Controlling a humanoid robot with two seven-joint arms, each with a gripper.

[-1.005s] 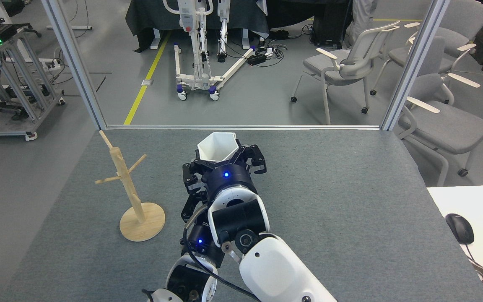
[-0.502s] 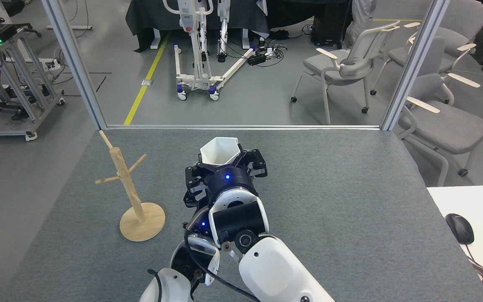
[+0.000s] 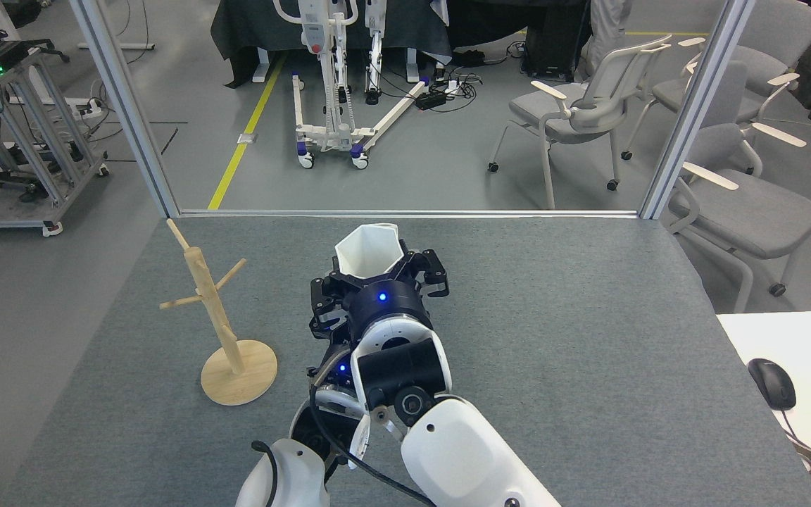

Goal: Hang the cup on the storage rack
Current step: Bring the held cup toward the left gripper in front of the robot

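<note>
White faceted cup (image 3: pixel 369 248) raised slightly since a second ago; left gripper jaws unclear; right gripper jaws opening; wooden mug tree (image 3: pixel 217 310) left, well apart, transfer pending

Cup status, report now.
Cup upright, clear of storage rack. Left gripper hidden behind right arm, state unclear. Right gripper opening, letting go. Nothing between cup and rack.
</note>
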